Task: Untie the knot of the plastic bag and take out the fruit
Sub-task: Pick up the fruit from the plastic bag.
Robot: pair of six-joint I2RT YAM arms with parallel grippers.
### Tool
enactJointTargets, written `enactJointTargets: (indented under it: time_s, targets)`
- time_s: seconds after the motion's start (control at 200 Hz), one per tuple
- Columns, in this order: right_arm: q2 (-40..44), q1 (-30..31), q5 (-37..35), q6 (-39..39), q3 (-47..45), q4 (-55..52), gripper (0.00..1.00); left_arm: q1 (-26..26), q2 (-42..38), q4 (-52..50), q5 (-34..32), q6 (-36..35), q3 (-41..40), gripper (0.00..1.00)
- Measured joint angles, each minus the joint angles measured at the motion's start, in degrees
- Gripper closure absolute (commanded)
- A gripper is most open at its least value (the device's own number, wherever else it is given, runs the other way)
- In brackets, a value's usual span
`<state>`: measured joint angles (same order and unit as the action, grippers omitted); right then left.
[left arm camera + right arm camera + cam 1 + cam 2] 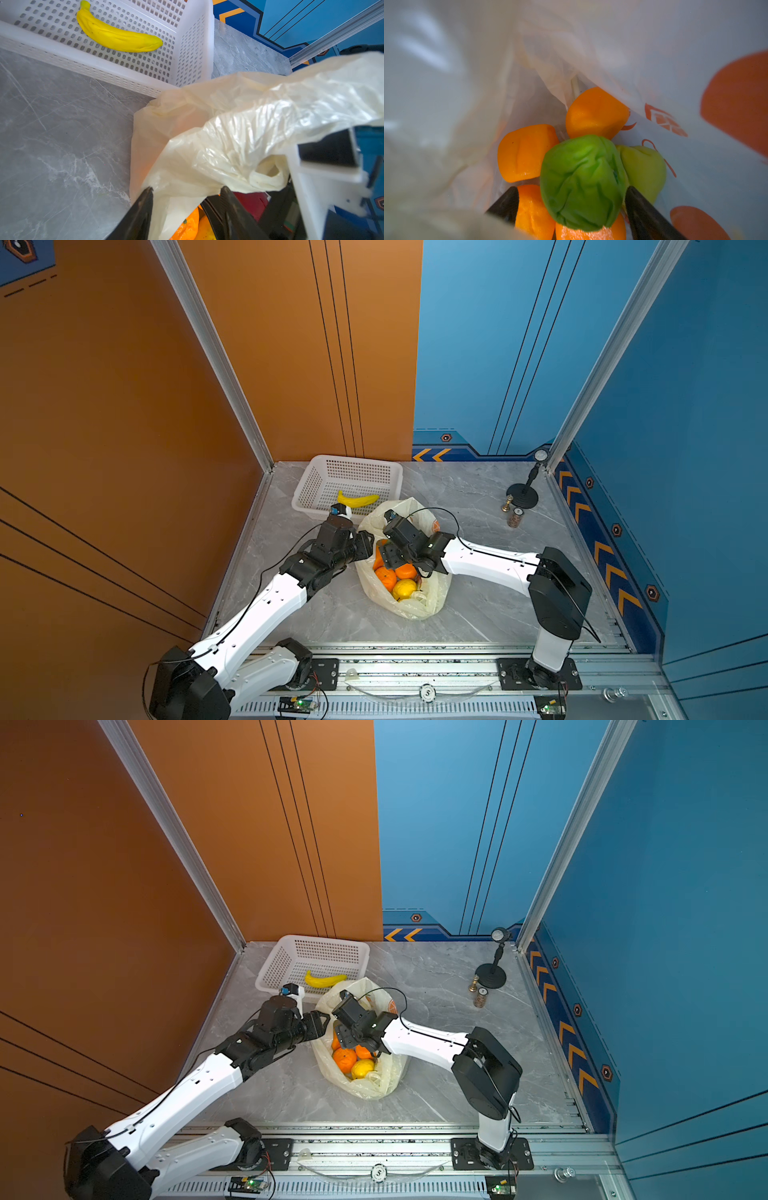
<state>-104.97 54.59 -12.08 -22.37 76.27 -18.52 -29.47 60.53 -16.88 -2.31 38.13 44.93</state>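
Note:
The plastic bag (419,601) (382,1081) lies open-mouthed in the middle of the table, and no knot shows. Fruit lies inside: oranges (386,576) and a yellow citrus (404,588). My left gripper (368,541) (187,189) is open at the bag's left rim, with a fold of thin plastic (228,135) between its fingers. My right gripper (386,558) (572,197) reaches down into the bag, open. Its fingers stand on either side of a green cabbage (581,182), beside a green pear (645,168) and oranges (527,151).
A white perforated basket (357,459) (83,62) holding a yellow banana (357,499) (116,35) stands just behind the bag at the back left. At the back right are a black round-based stand (523,491), a small brass piece (508,503) and a small jar (516,517).

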Motion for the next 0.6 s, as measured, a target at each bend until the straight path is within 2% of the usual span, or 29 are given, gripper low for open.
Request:
enactJointTargets:
  time_s: [0.16, 0.31, 0.416, 0.601]
  targets:
    - [-2.7, -0.6, -0.2, -0.2, 0.7, 0.4, 0.19, -0.2, 0.2, 0.0, 0.0, -0.8, 0.0, 0.44]
    - [-4.1, -1.1, 0.0, -0.5, 0.8, 0.6, 0.36, -0.2, 0.4, 0.0, 0.0, -1.2, 0.0, 0.43]
    - [-4.0, -1.4, 0.5, -0.7, 0.8, 0.9, 0.44, -0.2, 0.6, 0.0, 0.0, -1.2, 0.0, 0.43]
    - [-2.4, -1.5, 3.1, -0.9, -1.2, 1.9, 0.46, -0.2, 1.7, 0.6, 0.0, -1.3, 0.0, 0.42]
